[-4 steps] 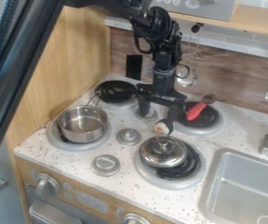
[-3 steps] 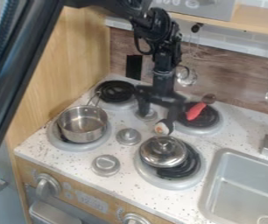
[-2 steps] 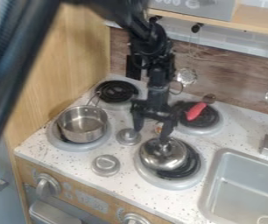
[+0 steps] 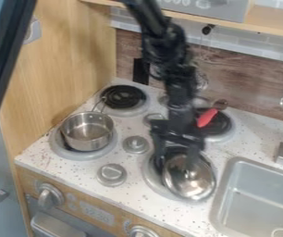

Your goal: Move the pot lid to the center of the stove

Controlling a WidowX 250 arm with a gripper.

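Currently, the pot lid [image 4: 187, 184] sits tilted over the right part of the front-right burner [image 4: 151, 178]. Expect light, rigid, smooth metal, liable to slip under side load; I specify a grip near its middle. My gripper [image 4: 177, 165] points down above that burner, fingers spread apart, one overlapping the lid; contact seems possible, though blur limits certainty.

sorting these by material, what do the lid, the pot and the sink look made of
Lid: polished metal, probably steel, with bright mirror-like highlights. Pot: likely steel too, its wall reflecting in streaks. Sink: even matte grey, perhaps plastic or painted.
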